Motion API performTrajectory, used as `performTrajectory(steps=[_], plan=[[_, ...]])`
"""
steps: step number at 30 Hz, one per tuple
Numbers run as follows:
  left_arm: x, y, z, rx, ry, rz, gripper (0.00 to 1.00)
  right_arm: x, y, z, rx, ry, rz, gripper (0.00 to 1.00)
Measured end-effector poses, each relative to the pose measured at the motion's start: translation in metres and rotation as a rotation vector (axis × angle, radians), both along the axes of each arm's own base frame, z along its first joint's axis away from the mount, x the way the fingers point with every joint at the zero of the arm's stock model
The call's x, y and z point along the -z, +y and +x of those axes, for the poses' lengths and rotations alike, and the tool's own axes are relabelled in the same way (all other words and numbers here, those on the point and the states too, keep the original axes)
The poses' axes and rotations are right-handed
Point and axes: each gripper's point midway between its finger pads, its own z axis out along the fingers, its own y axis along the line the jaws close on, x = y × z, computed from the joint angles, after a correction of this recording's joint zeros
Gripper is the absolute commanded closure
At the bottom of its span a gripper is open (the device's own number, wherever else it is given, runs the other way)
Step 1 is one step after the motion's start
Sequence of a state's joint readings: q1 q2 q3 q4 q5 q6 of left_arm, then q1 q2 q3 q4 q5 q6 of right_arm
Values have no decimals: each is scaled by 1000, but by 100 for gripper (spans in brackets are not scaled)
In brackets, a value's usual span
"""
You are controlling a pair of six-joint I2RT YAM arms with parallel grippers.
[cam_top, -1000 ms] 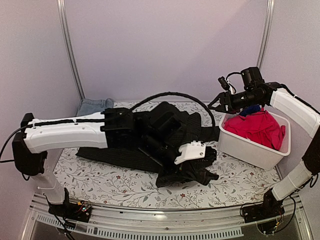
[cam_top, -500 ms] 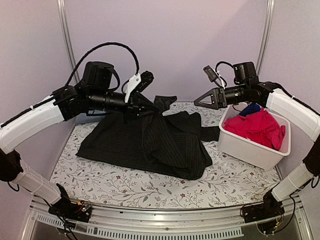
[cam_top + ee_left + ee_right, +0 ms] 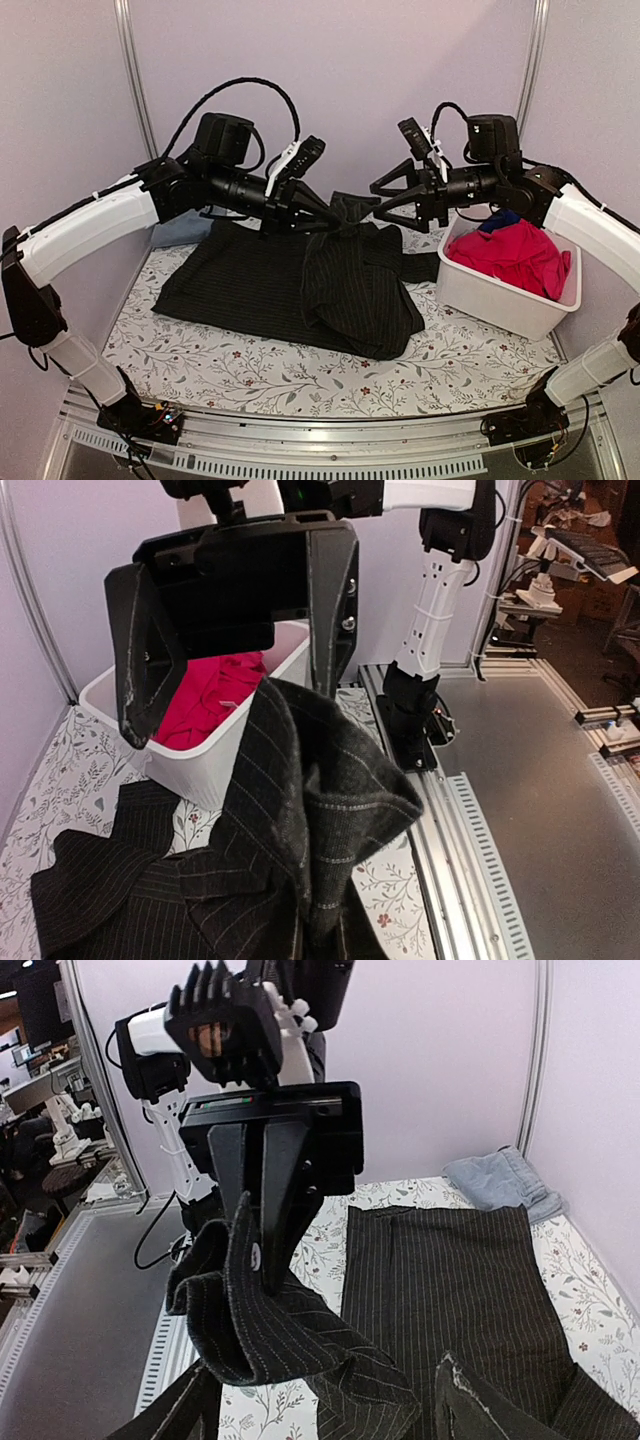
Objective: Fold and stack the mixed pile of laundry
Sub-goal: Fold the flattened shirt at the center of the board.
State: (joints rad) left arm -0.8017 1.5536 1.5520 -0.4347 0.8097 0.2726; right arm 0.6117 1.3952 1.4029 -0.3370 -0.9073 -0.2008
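Black pinstriped shirt (image 3: 300, 290) hangs pinched in your left gripper (image 3: 329, 213) so the wide-open, empty right gripper (image 3: 379, 202) can grab it too.

From above, my left arm (image 3: 100, 225) covers most of the light blue denim piece (image 3: 184, 229), and the royal blue cloth (image 3: 497, 220) barely peeks from behind the right arm (image 3: 585, 215). On the left wrist camera the black pinstriped collared shirt (image 3: 290, 850) runs off the bottom edge.
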Motion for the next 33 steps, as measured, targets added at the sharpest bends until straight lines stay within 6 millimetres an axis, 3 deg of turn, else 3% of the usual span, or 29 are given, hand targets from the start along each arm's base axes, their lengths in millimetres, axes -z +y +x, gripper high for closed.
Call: performTrajectory(steps=[5, 7, 9, 11, 12, 16, 17, 18, 19, 22, 26, 29, 33], plan=[[-3, 4, 0, 29, 14, -18, 95, 1, 15, -18, -50, -60, -7, 34], [-3, 4, 0, 39, 21, -20, 95, 1, 20, -24, -66, -72, -9, 45], [-1, 3, -1, 48, 29, -19, 94, 2, 25, -29, -83, -84, -12, 64], [2, 2, 0, 54, 38, -16, 90, 1, 30, -30, -91, -88, -14, 96], [3, 1, 0, 55, 42, -14, 84, 1, 32, -29, -90, -94, -15, 100], [2, 5, 14, 1, 67, -19, 55, -2, 36, -22, -62, -90, -19, 100], [0, 7, 22, -27, 68, -27, 43, -2, 36, -18, -46, -88, -22, 100], [-2, 10, 30, -63, 68, -34, 14, -3, 37, -14, -25, -86, -26, 100], [-3, 15, 40, -109, 72, -42, 2, -3, 37, -10, -2, -86, -30, 100], [-5, 40, 72, -280, 89, -66, 0, -11, 39, 16, 105, -100, -42, 100], [-21, 90, 109, -535, 107, -146, 0, -29, 34, 61, 257, -140, -46, 100], [-37, 122, 123, -684, 106, -206, 0, -38, 25, 99, 378, -177, -52, 100], [-48, 140, 132, -788, 99, -240, 0, -30, 20, 139, 476, -227, -100, 100]])
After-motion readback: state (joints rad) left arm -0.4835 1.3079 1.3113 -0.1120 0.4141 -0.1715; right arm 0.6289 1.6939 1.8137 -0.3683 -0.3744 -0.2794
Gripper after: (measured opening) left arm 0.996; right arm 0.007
